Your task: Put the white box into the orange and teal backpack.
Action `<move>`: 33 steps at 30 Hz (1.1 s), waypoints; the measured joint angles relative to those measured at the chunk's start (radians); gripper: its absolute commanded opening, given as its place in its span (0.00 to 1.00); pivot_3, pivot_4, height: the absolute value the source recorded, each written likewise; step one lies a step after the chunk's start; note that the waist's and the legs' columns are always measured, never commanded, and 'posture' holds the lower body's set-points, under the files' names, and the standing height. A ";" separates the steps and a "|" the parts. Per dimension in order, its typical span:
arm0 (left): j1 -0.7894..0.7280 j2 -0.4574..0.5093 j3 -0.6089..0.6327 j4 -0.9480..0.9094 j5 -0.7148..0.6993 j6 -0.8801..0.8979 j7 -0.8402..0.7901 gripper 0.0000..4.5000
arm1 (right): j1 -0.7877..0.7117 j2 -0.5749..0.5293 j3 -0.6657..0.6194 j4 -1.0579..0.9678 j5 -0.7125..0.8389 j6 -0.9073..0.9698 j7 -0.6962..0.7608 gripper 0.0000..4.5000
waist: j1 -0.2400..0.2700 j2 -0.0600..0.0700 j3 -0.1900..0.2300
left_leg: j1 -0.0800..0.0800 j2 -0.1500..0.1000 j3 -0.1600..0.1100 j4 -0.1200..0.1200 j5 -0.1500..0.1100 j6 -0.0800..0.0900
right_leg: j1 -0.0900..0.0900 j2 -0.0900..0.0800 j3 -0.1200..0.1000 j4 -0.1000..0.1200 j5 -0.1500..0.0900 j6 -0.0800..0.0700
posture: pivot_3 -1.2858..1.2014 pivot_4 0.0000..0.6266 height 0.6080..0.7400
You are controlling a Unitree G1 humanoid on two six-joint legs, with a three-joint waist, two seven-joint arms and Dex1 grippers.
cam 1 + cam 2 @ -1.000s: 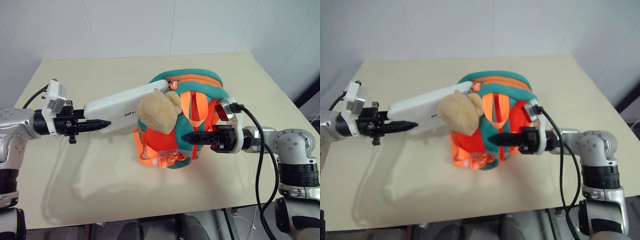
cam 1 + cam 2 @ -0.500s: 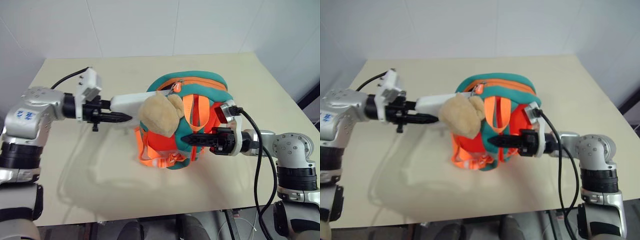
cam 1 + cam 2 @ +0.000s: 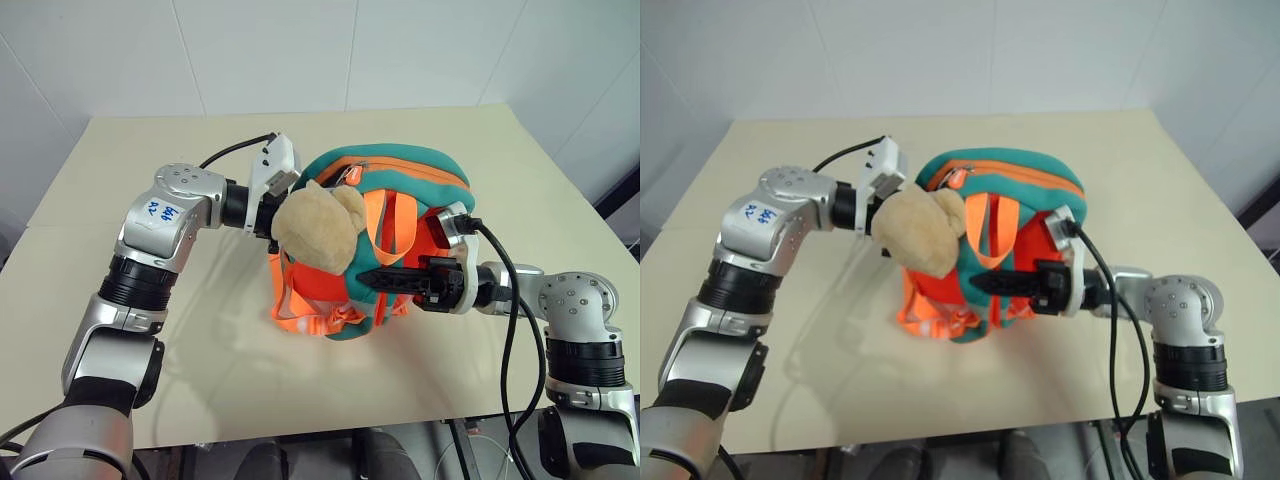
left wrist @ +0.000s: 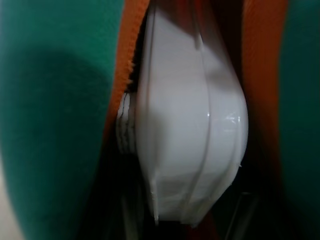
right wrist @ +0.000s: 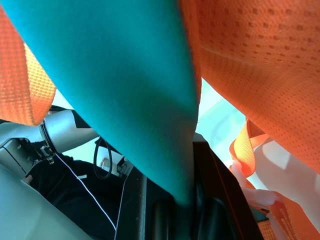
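The cream table (image 3: 90, 250) carries one bundle at its middle: the orange and teal backpack (image 3: 400, 180), standing with its strap side toward the near edge and its teal top toward the far wall.

Nearest, orange webbing (image 3: 310, 322) loops off the bag's lower front and lies on the tabletop. Just above it, the right gripper (image 3: 378, 277) reaches in level from the right, its black fingers closed flat on a teal strap (image 3: 392, 300) of the backpack; in the right wrist view that teal band (image 5: 135, 85) runs down between the two dark fingers and is pinched there, with orange mesh on either side. A black cable (image 3: 515, 300) curves from the wrist back along the right arm.

To the left of the straps, a tan plush toy (image 3: 315, 230) hangs against the bag's front and covers the place where the left arm meets the bag.

Farther back, the left gripper (image 3: 275, 215) comes in from the left, its end hidden behind the toy at the bag's opening. In the left wrist view the white box (image 4: 192, 135) sits inside the opening, walled by teal fabric and the orange zipper edge, its rounded end facing the camera. The left jaws are partly apart, but it cannot be told whether they grip the box.

Beyond the bag, bare tabletop runs to the white wall (image 3: 300, 50).
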 measured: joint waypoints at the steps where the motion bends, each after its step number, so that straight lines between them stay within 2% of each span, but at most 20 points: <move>1: 0.008 0.011 0.000 -0.008 0.000 -0.003 -0.013 0.50 | 0.001 0.001 0.000 -0.002 0.004 0.000 -0.005 0.12 | -0.001 0.000 0.000 | 0.000 0.000 0.000 0.000 0.000 0.000 | 0.000 0.000 0.000 0.000 0.000 0.000 | 0.52 0.24 1.00; 5: 0.033 0.084 0.019 -0.036 -0.010 -0.018 -0.067 0.75 | 0.011 0.003 0.000 -0.006 0.008 0.000 -0.016 0.12 | -0.004 0.000 0.000 | 0.000 0.000 0.000 0.000 0.000 0.000 | 0.000 0.000 0.000 0.000 0.000 0.000 | 0.52 0.24 1.00; 11: 0.068 0.250 0.131 -0.041 -0.053 -0.027 -0.160 0.75 | 0.011 0.010 0.000 -0.006 0.008 -0.004 -0.018 0.12 | -0.006 0.000 0.000 | 0.000 0.000 0.000 0.000 0.000 0.000 | 0.000 0.000 0.000 0.000 0.000 0.000 | 0.52 0.24 1.00; 16: 0.115 0.381 0.238 -0.090 -0.159 0.113 -0.217 0.75 | 0.010 0.011 0.002 -0.001 0.007 -0.010 -0.017 0.12 | -0.003 0.000 0.000 | 0.000 0.000 0.000 0.000 -0.001 0.001 | 0.000 0.000 0.000 0.000 0.000 0.000 | 0.52 0.24 1.00; 19: 0.154 0.417 0.287 -0.156 -0.235 0.194 -0.235 0.75 | 0.010 0.010 0.002 0.007 0.003 -0.020 -0.015 0.12 | -0.002 0.000 0.000 | 0.000 0.000 0.000 0.000 -0.001 0.002 | 0.000 0.000 0.000 0.000 0.000 0.000 | 0.52 0.24 1.00; 22: 0.170 0.399 0.315 -0.248 -0.318 0.256 -0.222 0.75 | 0.009 0.011 0.003 0.014 -0.003 -0.026 -0.014 0.12 | 0.003 0.000 0.000 | 0.000 0.000 -0.001 0.001 -0.001 0.002 | 0.001 0.000 0.000 0.000 0.000 0.000 | 0.52 0.24 1.00; 26: 0.171 0.297 0.327 -0.380 -0.393 0.296 -0.119 0.75 | 0.006 0.012 0.015 0.026 -0.010 -0.036 0.006 0.12 | 0.001 0.000 0.000 | 0.001 0.000 -0.001 0.002 -0.001 0.002 | 0.002 0.000 0.001 0.001 0.000 0.000 | 0.52 0.24 1.00; 27: 0.172 0.239 0.325 -0.414 -0.407 0.301 -0.065 0.75 | 0.005 0.012 0.021 0.027 -0.015 -0.040 0.011 0.12 | 0.001 0.000 0.000 | 0.001 0.000 -0.001 0.002 -0.001 0.001 | 0.002 0.000 0.001 0.001 0.000 0.000 | 0.52 0.24 1.00; 29: 0.176 0.180 0.313 -0.450 -0.417 0.312 0.010 0.75 | 0.003 0.013 0.027 0.029 -0.018 -0.044 0.014 0.12 | -0.001 0.000 0.000 | 0.001 0.000 -0.001 0.002 -0.001 0.001 | 0.002 0.000 0.001 0.001 0.000 0.000 | 0.52 0.24 1.00; 33: 0.176 0.129 0.277 -0.474 -0.410 0.315 0.095 0.75 | 0.003 0.016 0.026 0.034 -0.018 -0.047 0.014 0.12 | -0.002 0.000 0.000 | 0.002 0.000 -0.001 0.001 -0.001 0.001 | 0.002 0.001 0.001 0.001 0.000 0.000 | 0.52 0.24 1.00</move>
